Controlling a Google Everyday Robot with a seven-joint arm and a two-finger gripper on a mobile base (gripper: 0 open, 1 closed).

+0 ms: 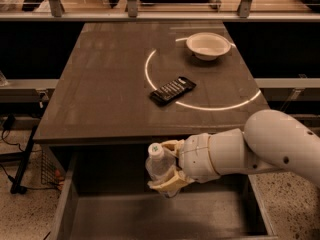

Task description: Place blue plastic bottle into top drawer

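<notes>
The blue plastic bottle (157, 165) is a small clear bottle with a white cap, held tilted with its cap up and to the left. My gripper (169, 168) is shut on the bottle, its cream fingers (166, 183) wrapped around the body. The white arm reaches in from the right. The bottle hangs inside the open top drawer (67, 204), below the table's front edge and above the drawer's flat bottom. The bottle's lower body is hidden by the fingers.
A dark brown table (105, 84) stands behind the drawer. On it lie a black wrapped snack bar and a white bowl (208, 45), with a white arc marked on the top. A table leg and cables stand at the left on the speckled floor.
</notes>
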